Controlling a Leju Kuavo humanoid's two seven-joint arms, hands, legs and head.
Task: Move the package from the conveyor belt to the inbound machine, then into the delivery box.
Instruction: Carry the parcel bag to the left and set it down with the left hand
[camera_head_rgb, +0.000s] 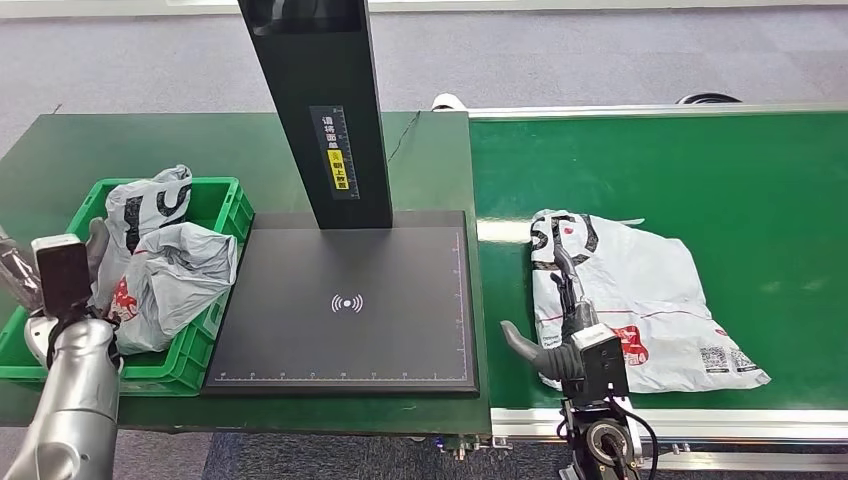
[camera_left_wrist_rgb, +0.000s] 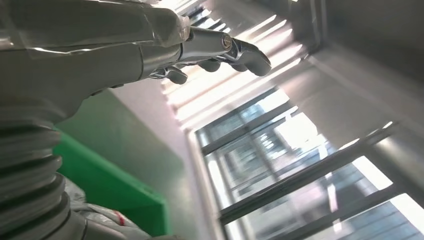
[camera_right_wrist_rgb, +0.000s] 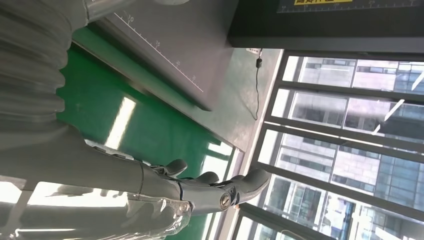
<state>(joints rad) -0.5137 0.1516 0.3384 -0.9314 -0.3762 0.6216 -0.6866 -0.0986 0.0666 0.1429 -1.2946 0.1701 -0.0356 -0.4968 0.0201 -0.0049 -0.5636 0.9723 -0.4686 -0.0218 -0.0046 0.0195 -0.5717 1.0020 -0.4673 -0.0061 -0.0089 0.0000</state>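
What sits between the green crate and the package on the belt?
Head view: the black scanner pad with its upright post lies between the crate and the package, then a bare strip of belt.

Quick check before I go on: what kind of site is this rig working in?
Likely a parcel-sorting or logistics station: a green conveyor belt carrying a white plastic mailer, a black scanning platform with an upright column, and a green crate holding bagged parcels.

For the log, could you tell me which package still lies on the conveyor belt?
The flat white package beside the right hand; the other two sit crumpled in the green crate.
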